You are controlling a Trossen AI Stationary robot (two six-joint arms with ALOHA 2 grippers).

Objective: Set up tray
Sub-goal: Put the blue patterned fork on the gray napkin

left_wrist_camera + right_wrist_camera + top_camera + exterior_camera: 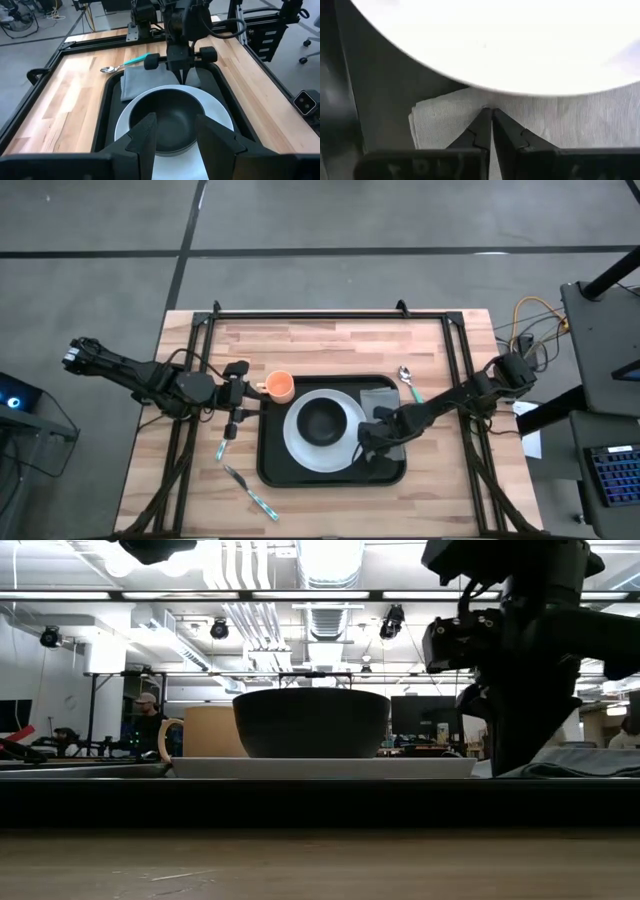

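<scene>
The black tray point(270, 465) lies mid-table. On it a white plate point(296, 442) carries a dark bowl point(322, 420). A grey napkin point(385, 402) lies flat on the tray's right part, beside the plate. My right gripper point(366, 436) points down, shut on the napkin next to the plate's rim; it also shows in the left wrist view point(183, 80). My left gripper point(240, 398) is open and empty at the tray's left edge, facing the bowl point(170, 120). My right gripper has its shut fingertips point(481, 120) on the napkin point(450, 120), close to the plate's rim and near one corner of the cloth. It comes from above, pointing down. The napkin lies on the tray; whether one layer or several is pinched, I cannot tell.
An orange cup point(279, 386) stands on the tray in its far left corner, beside my left gripper. A teal-handled spoon point(408, 380) lies right of the tray. Two teal-handled pieces of cutlery point(228, 442) point(252, 493) lie left of the tray.
</scene>
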